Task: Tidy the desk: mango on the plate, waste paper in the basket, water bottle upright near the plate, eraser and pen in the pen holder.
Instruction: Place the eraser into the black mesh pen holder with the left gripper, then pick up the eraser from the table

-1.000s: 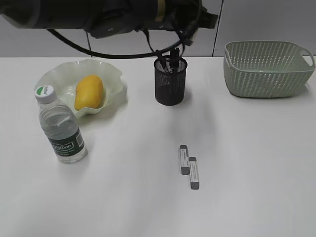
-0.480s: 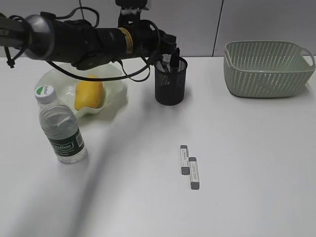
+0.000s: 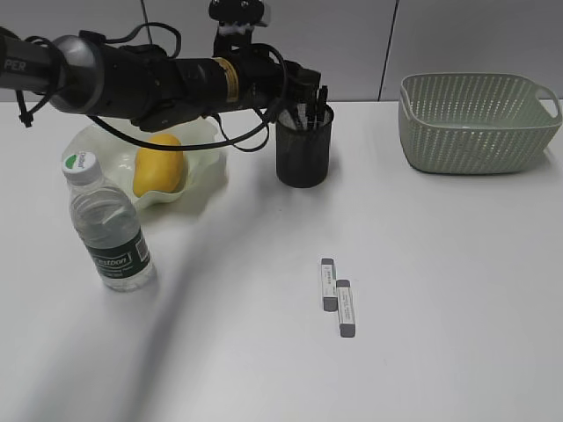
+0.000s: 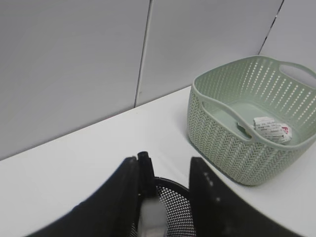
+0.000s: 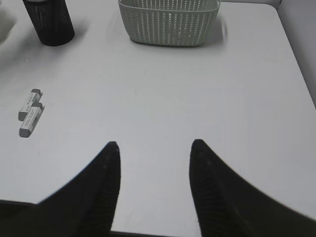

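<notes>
Erasers come first, nearest the viewer: two small grey-and-white rectangular erasers (image 3: 337,296) lie side by side, staggered, touching, on the plain white bench (image 3: 440,264), at about five o'clock from the pen holder and well apart from it, so that step looks undone. At nine o'clock from them the small clear plastic water bottle with a dark green label and white cap (image 3: 106,224) stands upright just beside the plate, which reads as finished. Behind it, at about one o'clock, the smooth yellow-orange oval mango (image 3: 158,164) rests in the translucent pale-green wavy-rimmed plate (image 3: 204,141), also done. Farther back at centre stands the black wire-mesh cylindrical pen holder (image 3: 304,145) with a dark slim pen (image 4: 144,165) upright inside it, its top showing above the rim. At three o'clock from the holder, well apart, the pale sage-green woven-look plastic basket (image 3: 476,122) holds the crumpled white waste paper with black and red print (image 4: 271,129), so that step is settled too. The left tool (image 4: 163,190) hovers right over the holder, its jaws spread with the pen standing against the inner face of one jaw; I cannot tell whether it has fully let go. The right tool (image 5: 154,163) hangs spread and empty above bare bench, touching nothing.
</notes>
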Robot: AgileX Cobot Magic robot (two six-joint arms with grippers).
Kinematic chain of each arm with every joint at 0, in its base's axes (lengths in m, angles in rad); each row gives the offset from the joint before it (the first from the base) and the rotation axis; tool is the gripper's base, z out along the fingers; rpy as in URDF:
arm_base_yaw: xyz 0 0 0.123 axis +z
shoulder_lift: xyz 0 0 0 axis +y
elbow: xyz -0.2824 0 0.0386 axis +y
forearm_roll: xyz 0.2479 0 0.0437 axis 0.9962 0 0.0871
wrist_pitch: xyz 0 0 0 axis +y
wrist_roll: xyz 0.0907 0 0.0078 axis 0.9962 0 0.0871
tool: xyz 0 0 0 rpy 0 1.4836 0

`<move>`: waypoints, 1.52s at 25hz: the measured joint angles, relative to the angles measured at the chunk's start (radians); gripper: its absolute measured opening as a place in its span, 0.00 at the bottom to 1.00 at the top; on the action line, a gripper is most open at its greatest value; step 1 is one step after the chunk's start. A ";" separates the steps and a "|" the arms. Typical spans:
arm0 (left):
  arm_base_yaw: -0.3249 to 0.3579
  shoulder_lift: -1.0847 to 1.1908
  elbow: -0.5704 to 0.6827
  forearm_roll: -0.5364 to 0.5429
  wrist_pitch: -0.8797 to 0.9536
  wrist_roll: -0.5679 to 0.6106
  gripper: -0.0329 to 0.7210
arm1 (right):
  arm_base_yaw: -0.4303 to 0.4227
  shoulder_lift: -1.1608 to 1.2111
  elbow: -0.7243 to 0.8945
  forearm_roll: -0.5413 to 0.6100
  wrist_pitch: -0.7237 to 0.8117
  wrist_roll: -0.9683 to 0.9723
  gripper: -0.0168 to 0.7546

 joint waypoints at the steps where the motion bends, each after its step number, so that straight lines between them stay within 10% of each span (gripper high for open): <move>1: 0.000 0.000 0.000 0.000 -0.001 0.000 0.48 | 0.000 0.000 0.000 0.000 0.000 0.000 0.51; 7: -0.002 -0.041 0.000 0.000 0.060 -0.005 0.51 | 0.000 0.000 0.000 0.000 0.000 -0.001 0.51; 15: -0.120 -0.376 0.048 -0.061 0.766 0.109 0.32 | 0.000 0.000 0.000 0.000 0.000 -0.001 0.51; 20: -0.147 -0.658 0.280 -0.589 1.017 0.609 0.30 | 0.000 0.000 0.000 0.000 0.000 -0.001 0.51; 24: -0.155 -0.960 0.503 -0.787 1.140 0.722 0.31 | 0.000 0.000 0.000 0.000 0.000 -0.001 0.51; 38: -0.158 -1.917 0.954 -0.723 1.535 0.741 0.31 | 0.000 0.000 0.000 0.002 0.000 -0.001 0.51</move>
